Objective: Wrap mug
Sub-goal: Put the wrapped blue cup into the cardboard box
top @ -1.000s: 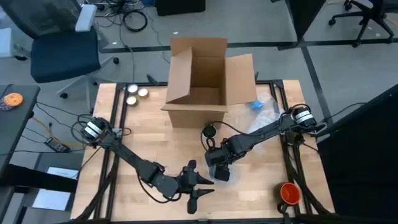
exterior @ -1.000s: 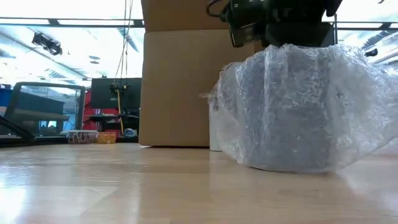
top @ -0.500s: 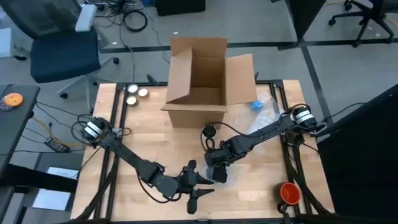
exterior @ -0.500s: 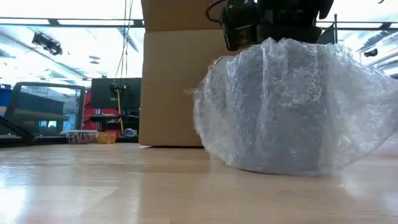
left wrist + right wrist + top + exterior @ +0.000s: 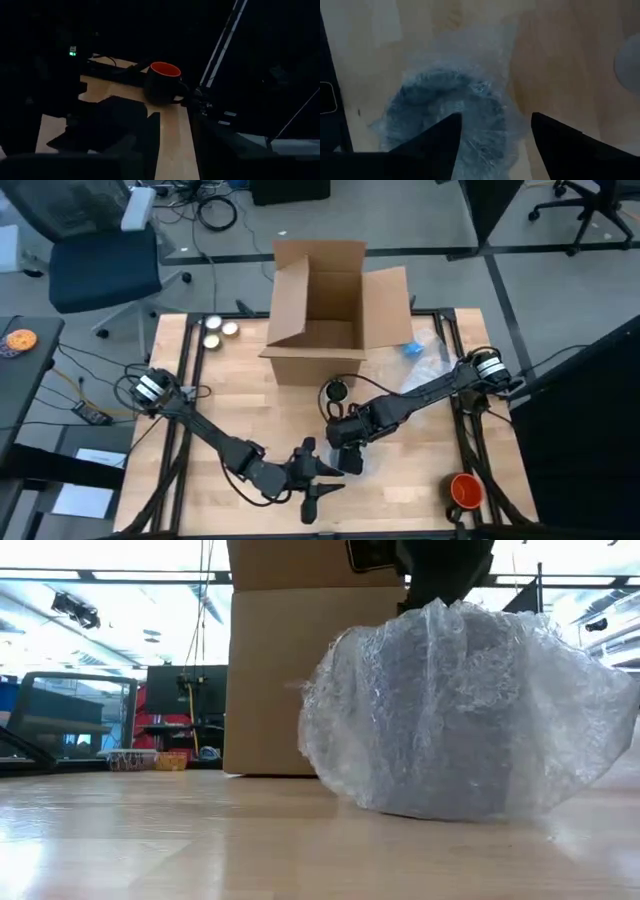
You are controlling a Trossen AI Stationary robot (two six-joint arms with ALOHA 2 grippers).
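Note:
A dark mug wrapped in clear bubble wrap stands on the wooden table, in front of the cardboard box; the low view shows the bundle resting on its base. My right gripper hangs open right over it, pointing down, one finger on each side of the wrap's bunched top. My left gripper waits open just left of the bundle, near the table's front edge. A second mug, dark outside and orange inside, stands at the front right corner. My right gripper comes down from above with its fingers spread on either side of the wrapped mug's top. In the low view the gripper sits right at the bunched peak of the wrap. I cannot tell whether the fingers touch it.
An open cardboard box stands at the table's far middle. Three small round tins lie at the far left, and more bubble wrap at the far right. A small dark round object lies in front of the box.
My right gripper has gone a little toward the table's left edge, and the wrapped mug has slid along the table with it. In the low view the bundle now reaches farther left and looks larger.

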